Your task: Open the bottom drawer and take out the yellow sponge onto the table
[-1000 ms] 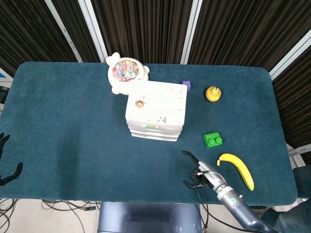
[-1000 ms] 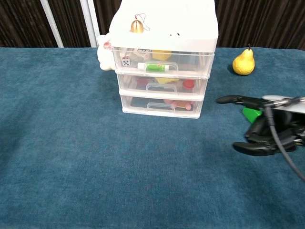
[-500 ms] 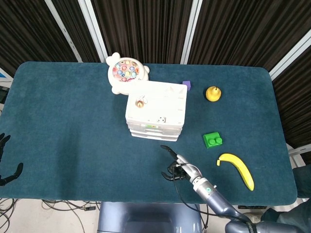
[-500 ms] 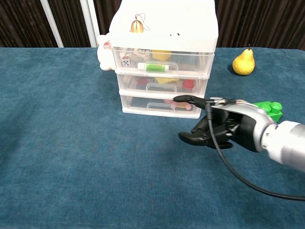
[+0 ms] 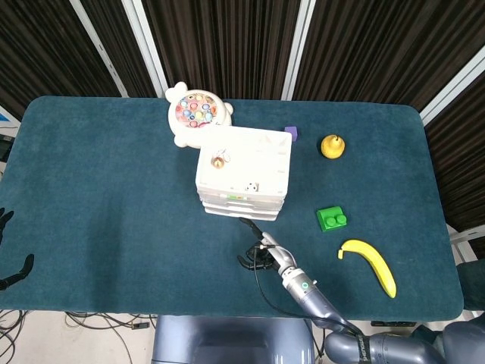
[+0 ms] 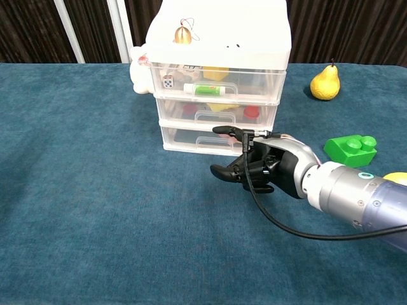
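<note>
A white three-drawer unit [image 5: 244, 178] [image 6: 219, 76] stands mid-table with all its drawers closed. Through the clear front of the bottom drawer [image 6: 191, 136] I see pink and dark things; no yellow sponge shows plainly there. My right hand [image 5: 258, 246] [image 6: 261, 168] hovers just in front of that drawer with its fingers spread and nothing in them. One finger [image 6: 226, 131] reaches toward the drawer's handle [image 6: 210, 141]; whether it touches I cannot tell. My left hand [image 5: 7, 254] shows only at the far left edge, off the table, fingers apart and empty.
A green brick [image 5: 332, 219] [image 6: 350, 147], a banana [image 5: 371, 264] and a yellow pear [image 5: 331, 145] [image 6: 325, 82] lie right of the drawers. A fishing toy [image 5: 197, 112] and a purple cube [image 5: 291, 133] sit behind them. A small bell [image 6: 183, 35] stands on top.
My right hand has swept left across the table, from beside the banana to the front of the bottom drawer. The left hand and the drawers have not moved.
</note>
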`<state>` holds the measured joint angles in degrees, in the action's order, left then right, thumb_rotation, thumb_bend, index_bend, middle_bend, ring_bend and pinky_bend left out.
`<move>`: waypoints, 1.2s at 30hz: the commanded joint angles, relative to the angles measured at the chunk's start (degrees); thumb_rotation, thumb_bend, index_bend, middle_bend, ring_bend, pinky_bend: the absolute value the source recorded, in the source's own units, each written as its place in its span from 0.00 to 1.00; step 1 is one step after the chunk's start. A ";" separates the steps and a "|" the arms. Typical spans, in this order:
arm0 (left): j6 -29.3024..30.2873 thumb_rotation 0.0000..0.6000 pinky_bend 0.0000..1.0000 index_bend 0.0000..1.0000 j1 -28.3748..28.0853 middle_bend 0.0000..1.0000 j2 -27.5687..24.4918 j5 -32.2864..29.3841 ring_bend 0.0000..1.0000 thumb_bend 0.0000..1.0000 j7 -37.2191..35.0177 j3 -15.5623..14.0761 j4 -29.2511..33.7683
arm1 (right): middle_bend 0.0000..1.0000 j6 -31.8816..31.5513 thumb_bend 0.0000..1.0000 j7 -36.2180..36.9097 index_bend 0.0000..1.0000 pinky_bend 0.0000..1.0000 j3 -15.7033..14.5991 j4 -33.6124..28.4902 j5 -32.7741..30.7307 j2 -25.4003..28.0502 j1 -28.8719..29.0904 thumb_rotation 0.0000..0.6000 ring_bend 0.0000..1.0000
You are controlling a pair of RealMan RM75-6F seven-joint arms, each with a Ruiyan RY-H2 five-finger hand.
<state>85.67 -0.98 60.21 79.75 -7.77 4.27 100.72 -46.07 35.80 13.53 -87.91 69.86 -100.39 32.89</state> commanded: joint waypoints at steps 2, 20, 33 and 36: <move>-0.23 1.00 0.00 0.03 -0.10 0.00 0.05 -0.15 0.00 0.36 0.10 0.02 -0.09 | 1.00 0.10 0.47 1.06 0.00 1.00 0.54 1.79 0.58 -1.38 0.57 1.00 1.00; -0.31 1.00 0.00 0.03 -0.17 0.00 0.24 -0.62 0.00 0.36 0.31 0.27 -0.25 | 1.00 0.12 0.47 0.22 0.00 1.00 3.46 7.50 -2.24 -6.24 2.84 1.00 1.00; -0.40 1.00 0.00 0.03 -0.15 0.00 0.21 -1.02 0.00 0.36 0.39 0.41 -0.20 | 1.00 0.69 0.47 -0.79 0.00 1.00 4.29 8.02 -3.62 -7.38 3.56 1.00 1.00; -0.42 1.00 0.00 0.03 -0.16 0.00 0.24 -0.99 0.00 0.36 0.48 0.40 -0.25 | 1.00 0.79 0.47 -1.00 0.00 1.00 4.61 8.25 -3.68 -7.54 3.83 1.00 1.00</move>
<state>85.25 -1.13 60.44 78.76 -7.29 4.67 100.48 -45.29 34.83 18.11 -79.70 66.20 -107.90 36.69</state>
